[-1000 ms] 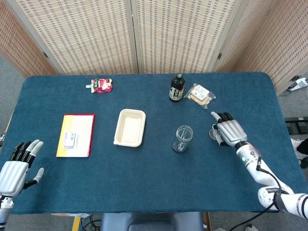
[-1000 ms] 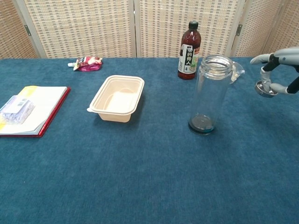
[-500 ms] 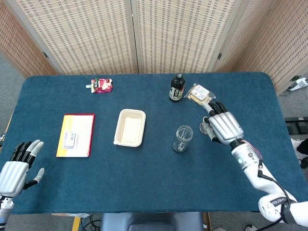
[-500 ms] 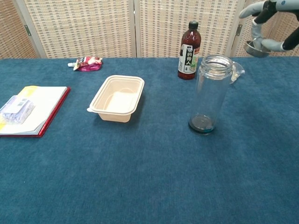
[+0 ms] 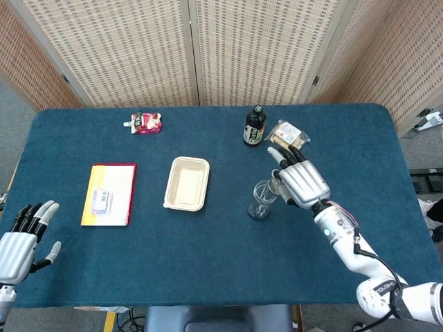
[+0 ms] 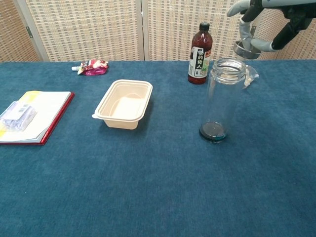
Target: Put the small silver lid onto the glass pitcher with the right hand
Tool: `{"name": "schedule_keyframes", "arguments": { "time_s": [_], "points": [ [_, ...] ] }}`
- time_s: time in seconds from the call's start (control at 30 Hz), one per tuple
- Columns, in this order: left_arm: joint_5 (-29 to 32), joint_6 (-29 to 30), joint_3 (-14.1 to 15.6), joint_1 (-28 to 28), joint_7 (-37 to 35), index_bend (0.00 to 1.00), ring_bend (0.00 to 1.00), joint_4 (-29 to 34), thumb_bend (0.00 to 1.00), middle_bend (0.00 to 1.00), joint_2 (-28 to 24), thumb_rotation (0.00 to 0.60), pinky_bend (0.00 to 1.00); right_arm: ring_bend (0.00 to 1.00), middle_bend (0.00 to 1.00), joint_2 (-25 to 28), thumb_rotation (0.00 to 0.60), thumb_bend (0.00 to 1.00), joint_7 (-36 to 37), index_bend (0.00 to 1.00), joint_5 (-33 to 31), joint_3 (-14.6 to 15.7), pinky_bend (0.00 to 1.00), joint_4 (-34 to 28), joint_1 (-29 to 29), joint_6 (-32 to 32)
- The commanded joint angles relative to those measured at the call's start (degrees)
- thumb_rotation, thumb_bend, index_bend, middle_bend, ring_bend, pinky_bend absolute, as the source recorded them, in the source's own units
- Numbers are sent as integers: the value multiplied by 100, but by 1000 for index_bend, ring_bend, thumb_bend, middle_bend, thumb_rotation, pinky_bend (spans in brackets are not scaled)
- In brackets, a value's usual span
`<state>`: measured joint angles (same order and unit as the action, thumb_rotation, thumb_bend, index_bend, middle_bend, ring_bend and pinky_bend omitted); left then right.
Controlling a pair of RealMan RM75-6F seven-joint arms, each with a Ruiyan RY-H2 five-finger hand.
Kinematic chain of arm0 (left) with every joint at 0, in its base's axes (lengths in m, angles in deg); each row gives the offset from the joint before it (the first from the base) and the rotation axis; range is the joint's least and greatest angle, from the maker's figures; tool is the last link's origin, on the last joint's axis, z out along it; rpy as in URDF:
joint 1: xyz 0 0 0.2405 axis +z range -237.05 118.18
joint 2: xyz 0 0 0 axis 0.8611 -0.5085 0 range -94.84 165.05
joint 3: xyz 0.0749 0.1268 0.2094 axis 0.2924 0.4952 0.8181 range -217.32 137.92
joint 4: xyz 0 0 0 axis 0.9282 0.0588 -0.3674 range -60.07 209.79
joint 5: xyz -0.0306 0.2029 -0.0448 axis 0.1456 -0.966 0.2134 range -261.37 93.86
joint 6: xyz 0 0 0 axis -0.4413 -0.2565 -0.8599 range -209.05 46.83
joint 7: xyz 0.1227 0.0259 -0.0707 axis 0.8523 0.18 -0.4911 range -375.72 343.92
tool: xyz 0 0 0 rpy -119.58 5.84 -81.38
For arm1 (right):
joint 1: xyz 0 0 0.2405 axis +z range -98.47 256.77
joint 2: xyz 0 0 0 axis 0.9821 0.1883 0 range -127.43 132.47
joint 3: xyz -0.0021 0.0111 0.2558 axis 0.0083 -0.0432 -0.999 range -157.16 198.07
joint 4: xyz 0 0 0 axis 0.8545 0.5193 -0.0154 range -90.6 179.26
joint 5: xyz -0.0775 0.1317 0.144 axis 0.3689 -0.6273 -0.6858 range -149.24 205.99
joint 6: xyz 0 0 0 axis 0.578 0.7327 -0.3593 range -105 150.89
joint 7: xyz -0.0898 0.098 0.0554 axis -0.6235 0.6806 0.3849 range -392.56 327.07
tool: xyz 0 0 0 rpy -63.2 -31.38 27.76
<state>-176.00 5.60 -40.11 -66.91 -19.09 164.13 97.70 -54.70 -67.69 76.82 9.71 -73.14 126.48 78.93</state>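
The glass pitcher (image 6: 221, 101) stands upright and open-topped on the blue table; in the head view the pitcher (image 5: 261, 200) sits just left of my right hand (image 5: 299, 181). That right hand (image 6: 269, 19) pinches the small silver lid (image 6: 245, 49) between thumb and a finger. The lid hangs a little above and to the right of the pitcher's rim, tilted, not touching it. In the head view most of the lid shows beside the thumb. My left hand (image 5: 19, 237) hovers open above the table's near left corner, holding nothing.
A dark sauce bottle (image 6: 199, 47) stands just behind the pitcher. A wrapped snack (image 5: 288, 133) lies beside it. A beige tray (image 6: 124, 104), a red-edged book (image 6: 29, 116) with a packet on it, and a pink pouch (image 6: 90, 66) lie to the left.
My right hand has carried the lid up off the table and leftward, from beside the pitcher's right to just over its rim. The left hand has barely shifted.
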Motion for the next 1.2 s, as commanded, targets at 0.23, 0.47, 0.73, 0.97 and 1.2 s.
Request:
{"name": "schedule_keyframes", "arguments": {
  "time_s": [0.23,0.47,0.73,0.97,1.2],
  "points": [
    [-71,138,11,57,-128,0,0,10,375,47,-62,600,0,0,3,-349,600,605,-327,567,-332,87,0,56,332,76],
    [-80,192,6,83,-217,0,0,-2,375,48,-96,600,0,0,3,-478,600,605,-437,567,-498,148,0,116,478,154],
    [-71,171,2,81,-180,0,0,-6,375,47,-87,600,0,0,3,-457,600,605,-439,567,-520,263,0,146,496,225],
    [-49,170,-11,86,-146,0,0,3,375,48,-78,600,0,0,4,-440,600,600,-431,567,-561,338,0,197,545,175],
    [-52,181,-16,92,-183,0,0,5,375,47,-89,600,0,0,11,-392,600,521,-580,566,-677,416,0,153,629,211]
  ]
}}
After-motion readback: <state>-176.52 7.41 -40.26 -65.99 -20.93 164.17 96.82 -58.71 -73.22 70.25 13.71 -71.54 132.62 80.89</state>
